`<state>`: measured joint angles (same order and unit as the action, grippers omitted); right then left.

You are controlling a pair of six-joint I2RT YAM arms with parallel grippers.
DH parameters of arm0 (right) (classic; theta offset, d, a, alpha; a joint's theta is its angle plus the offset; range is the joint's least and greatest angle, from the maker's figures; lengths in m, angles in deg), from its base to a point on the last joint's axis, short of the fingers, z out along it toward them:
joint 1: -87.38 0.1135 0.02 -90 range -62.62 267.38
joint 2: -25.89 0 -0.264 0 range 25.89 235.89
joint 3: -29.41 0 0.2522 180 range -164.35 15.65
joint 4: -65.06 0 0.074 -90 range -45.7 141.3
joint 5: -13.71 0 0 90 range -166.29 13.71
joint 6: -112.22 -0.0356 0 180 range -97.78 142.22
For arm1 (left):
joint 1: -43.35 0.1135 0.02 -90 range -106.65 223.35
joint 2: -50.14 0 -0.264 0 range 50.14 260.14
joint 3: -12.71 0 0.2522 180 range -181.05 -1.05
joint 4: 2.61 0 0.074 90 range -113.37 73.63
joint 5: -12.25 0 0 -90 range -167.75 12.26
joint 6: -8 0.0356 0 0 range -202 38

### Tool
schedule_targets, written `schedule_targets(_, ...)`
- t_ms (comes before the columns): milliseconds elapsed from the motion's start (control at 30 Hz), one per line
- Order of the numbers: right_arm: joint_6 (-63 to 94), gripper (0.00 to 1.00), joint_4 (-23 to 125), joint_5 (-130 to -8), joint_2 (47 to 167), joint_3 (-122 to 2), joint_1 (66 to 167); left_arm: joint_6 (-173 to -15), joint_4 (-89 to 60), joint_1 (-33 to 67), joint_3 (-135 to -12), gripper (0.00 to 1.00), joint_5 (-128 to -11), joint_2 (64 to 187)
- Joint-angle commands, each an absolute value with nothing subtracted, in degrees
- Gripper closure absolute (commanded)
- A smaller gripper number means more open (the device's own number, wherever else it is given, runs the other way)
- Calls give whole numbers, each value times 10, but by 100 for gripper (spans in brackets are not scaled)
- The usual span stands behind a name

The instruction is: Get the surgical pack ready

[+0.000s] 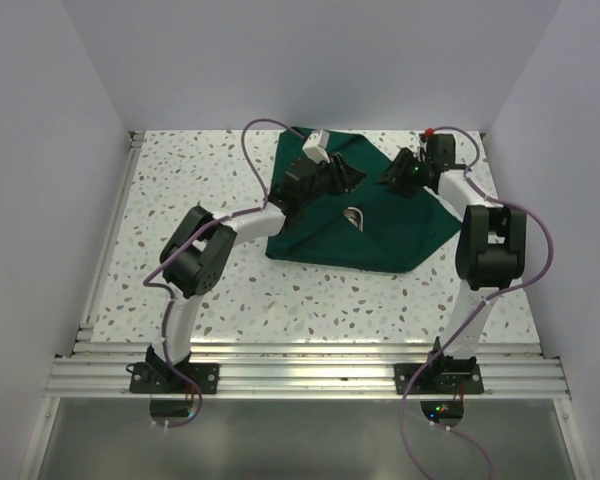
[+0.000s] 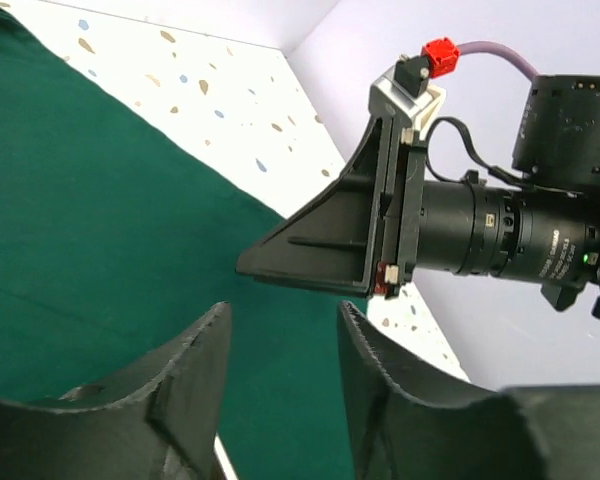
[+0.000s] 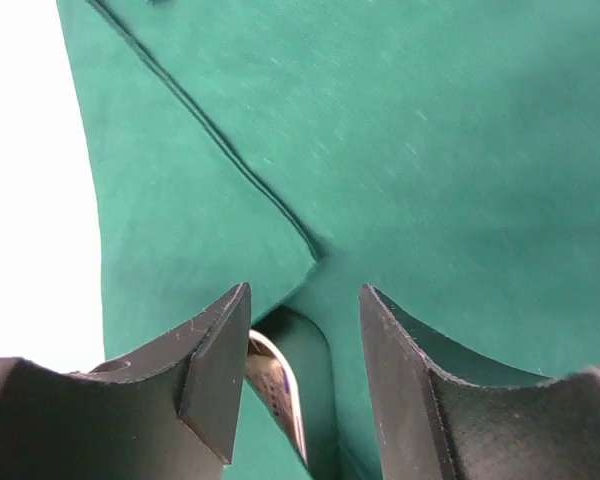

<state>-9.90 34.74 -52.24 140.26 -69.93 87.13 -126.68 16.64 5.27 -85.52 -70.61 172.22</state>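
The surgical pack [image 1: 380, 235] is a dark green cloth lying at the back middle of the table, with its flaps folded inward. A small gap in the folds shows the shiny steel tray [image 1: 357, 216] underneath. My left gripper [image 1: 338, 177] hovers over the pack's back left part, open and empty, above green cloth [image 2: 100, 230]. My right gripper [image 1: 402, 178] stands over the back right part, also open with nothing between its fingers. In the right wrist view the fold edges meet on the cloth [image 3: 430, 150], and the tray's rim [image 3: 278, 390] peeks out beside the left finger [image 3: 215, 360].
The speckled table [image 1: 180, 180] has white walls on three sides. An aluminium rail [image 1: 300, 370] runs along the near edge. In the left wrist view the right arm's wrist [image 2: 380, 220] hangs close ahead, with its red connector [image 2: 440, 52] on top.
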Motion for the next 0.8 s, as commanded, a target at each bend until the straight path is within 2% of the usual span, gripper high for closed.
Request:
schedule_targets(0,-111,48,383,-575,1337,-660,858,-1266,187,44,-892,49,-675,1737)
schedule_targets(67,-115,45,399,-573,1317,-630,854,-1252,167,44,-903,44,-665,1733)
schedule_targets(233,-134,41,424,-492,1325,-616,853,-1215,129,49,-895,41,-658,1670)
schedule_targets(267,-142,35,439,-477,1333,-613,853,-1201,92,51,-895,41,-662,1661)
schedule_targets(333,-166,32,461,-448,1342,-606,854,-1194,54,64,-887,41,-668,1634)
schedule_targets(500,-191,24,465,-432,1374,-609,869,-1180,10,105,-785,42,-685,1558)
schedule_targets(767,-235,29,493,-444,1425,-610,904,-1140,-49,120,-692,43,-748,1477)
